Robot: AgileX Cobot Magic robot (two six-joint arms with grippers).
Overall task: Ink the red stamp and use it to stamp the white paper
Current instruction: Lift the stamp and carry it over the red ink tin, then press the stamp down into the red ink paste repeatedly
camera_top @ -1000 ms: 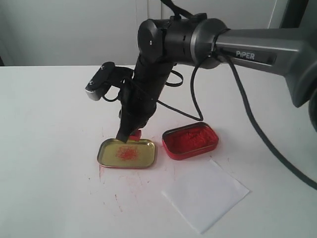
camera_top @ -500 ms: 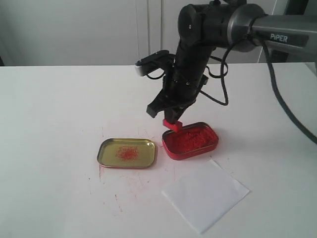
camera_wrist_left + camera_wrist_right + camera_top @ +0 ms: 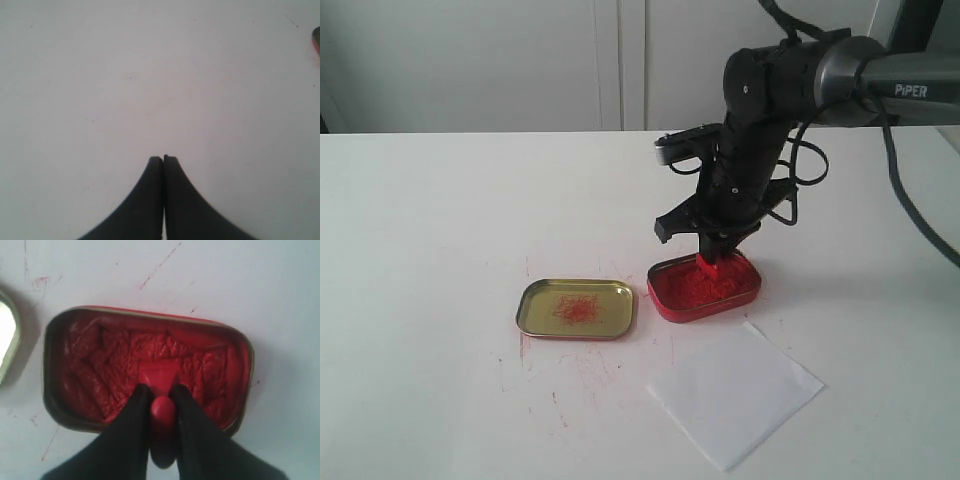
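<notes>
The right gripper (image 3: 718,262), black and pointing straight down from the dark arm in the upper right of the exterior frame, pinches the small red plastic stamp (image 3: 711,268) by its round knob. In the right wrist view the two black fingers (image 3: 134,407) sit tight on either side of that knob, and the square block base of the stamp (image 3: 158,376) rests down in the crinkled red ink paste. The stamp stands inside the red rounded-rectangle ink tin (image 3: 703,312), right of centre in the exterior frame, towards the tin's far side; the tin's rim (image 3: 150,314) runs all the way round it in the wrist picture.

Left of that tin, near but apart from it, lies a shallow gold-coloured metal tin (image 3: 608,300) with a red ink smear in its middle; a sliver of its edge (image 3: 7,340) shows in the right wrist view. The thin white square paper (image 3: 735,392) lies flat in the lower right of the exterior frame, just in front of the ink tin, one corner pointing towards it. Faint red scratches and smudges (image 3: 570,370) mark the white tabletop (image 3: 420,250) in front of the gold tin.

The left gripper (image 3: 163,160) has its two black fingers pressed together with nothing between them, over bare white tabletop.
</notes>
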